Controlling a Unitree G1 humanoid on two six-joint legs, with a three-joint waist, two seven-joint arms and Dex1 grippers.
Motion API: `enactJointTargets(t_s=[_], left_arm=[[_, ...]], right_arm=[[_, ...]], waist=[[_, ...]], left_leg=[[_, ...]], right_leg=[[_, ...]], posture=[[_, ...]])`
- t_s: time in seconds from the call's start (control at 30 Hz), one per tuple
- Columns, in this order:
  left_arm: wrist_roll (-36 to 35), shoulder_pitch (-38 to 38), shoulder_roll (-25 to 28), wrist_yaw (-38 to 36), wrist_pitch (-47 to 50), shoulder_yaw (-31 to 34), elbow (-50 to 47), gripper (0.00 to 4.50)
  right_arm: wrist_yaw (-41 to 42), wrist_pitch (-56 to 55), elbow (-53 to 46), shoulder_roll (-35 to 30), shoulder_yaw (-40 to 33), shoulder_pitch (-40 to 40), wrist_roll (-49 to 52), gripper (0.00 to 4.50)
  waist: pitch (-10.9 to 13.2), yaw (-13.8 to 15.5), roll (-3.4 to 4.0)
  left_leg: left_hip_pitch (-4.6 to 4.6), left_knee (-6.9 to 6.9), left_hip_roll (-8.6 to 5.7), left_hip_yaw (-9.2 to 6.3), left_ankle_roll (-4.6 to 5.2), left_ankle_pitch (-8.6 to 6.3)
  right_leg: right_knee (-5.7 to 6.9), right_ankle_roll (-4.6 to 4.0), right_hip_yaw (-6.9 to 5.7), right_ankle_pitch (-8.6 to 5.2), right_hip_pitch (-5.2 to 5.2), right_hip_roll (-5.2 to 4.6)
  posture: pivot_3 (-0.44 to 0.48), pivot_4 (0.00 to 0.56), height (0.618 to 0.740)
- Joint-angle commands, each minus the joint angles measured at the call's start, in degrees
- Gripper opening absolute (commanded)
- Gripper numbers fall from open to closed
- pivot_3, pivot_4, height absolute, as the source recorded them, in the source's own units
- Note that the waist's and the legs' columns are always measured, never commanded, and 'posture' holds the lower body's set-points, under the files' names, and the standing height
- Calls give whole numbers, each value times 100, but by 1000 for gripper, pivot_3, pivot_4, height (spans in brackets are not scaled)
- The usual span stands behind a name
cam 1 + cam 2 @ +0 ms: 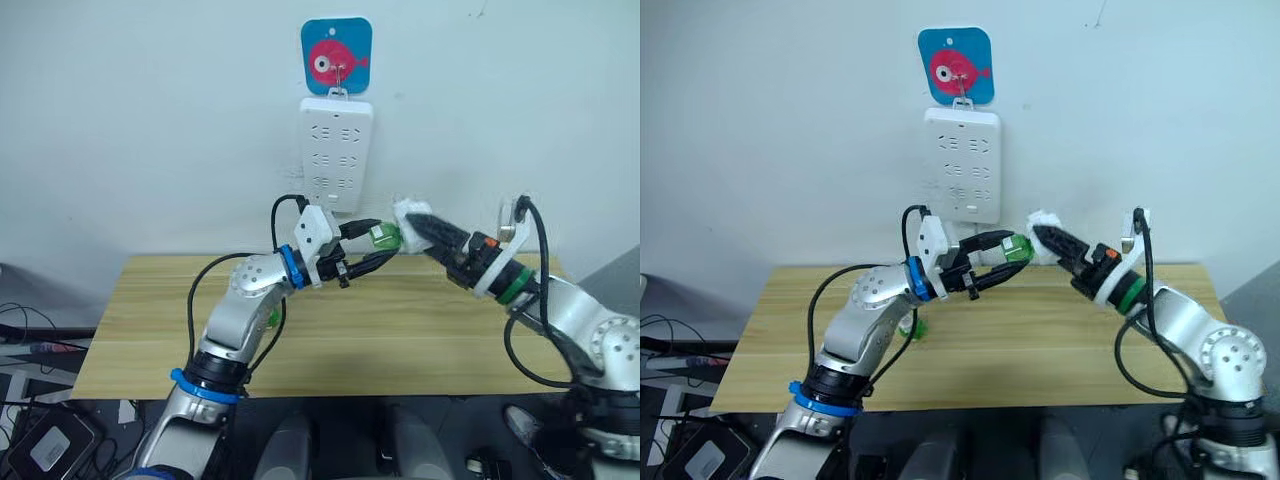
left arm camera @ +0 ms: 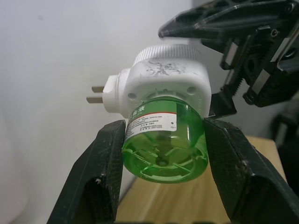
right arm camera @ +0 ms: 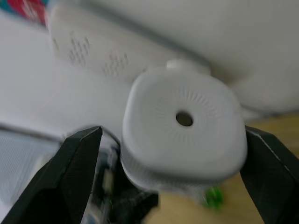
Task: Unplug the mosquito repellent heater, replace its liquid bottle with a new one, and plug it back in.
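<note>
Bottle swap in mid-air, heater unplugged

The left pincer (image 2: 161,177) clamps the green liquid bottle (image 2: 164,140); the right pincer (image 3: 173,177), spread wide, straddles the mosquito repellent heater (image 3: 183,126) above the table (image 1: 420,330), below the power strip (image 1: 336,150); bottle's axis runs left-right between them.

A light wooden table (image 1: 420,340) was observed standing against the far wall. One small green object (image 1: 919,327) was noted lying on its left part, partly hidden behind an arm; its identity could not be determined.
</note>
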Motion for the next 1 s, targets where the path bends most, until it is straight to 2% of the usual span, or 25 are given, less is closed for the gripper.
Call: enactJointTargets(t_s=[0.03, 0.23, 0.4, 0.73, 1.0], left_arm=[[-115, -206, 124, -659, -380, -80, 37, 2295], [-31, -284, 222, -1187, -697, -168, 88, 2295], [-15, -194, 193, -1163, -683, -209, -77, 2295], [146, -137, 159, -977, -931, -193, -41, 2295], [102, -124, 167, -1041, -936, -249, -65, 2295]], right_arm=[[1180, 1214, 833, -513, 64, -584, 229, 4481], [1931, 2269, 2047, -1074, 664, -1526, 129, 4481], [2351, 2599, 2556, -1100, 818, -1890, -380, 4481], [3042, 3284, 2825, -1183, 862, -2171, -841, 4481], [3152, 3290, 2940, -1057, 722, -2232, -1182, 4481]], waist=[[9, 10, 10], [14, 36, 9], [37, 63, -11], [113, 100, -12], [120, 104, -12]], left_leg=[[1, 0, 2, -1, 2, 0], [1, -3, 6, -10, 17, -8], [-8, 1, 1, -12, 24, -12], [-8, 4, 2, -15, 23, -11], [-8, 4, 2, -15, 23, -11]], right_leg=[[-10, -2, -2, -1, 7, 1], [-50, -2, -8, 0, 29, -3], [-62, -1, -5, 0, 32, -12], [-58, -1, -8, 1, 31, -14], [-58, -1, -8, 1, 31, -15]], posture=[[21, 245, 740], [47, 253, 740], [59, 257, 740], [63, 261, 740], [57, 261, 740]])
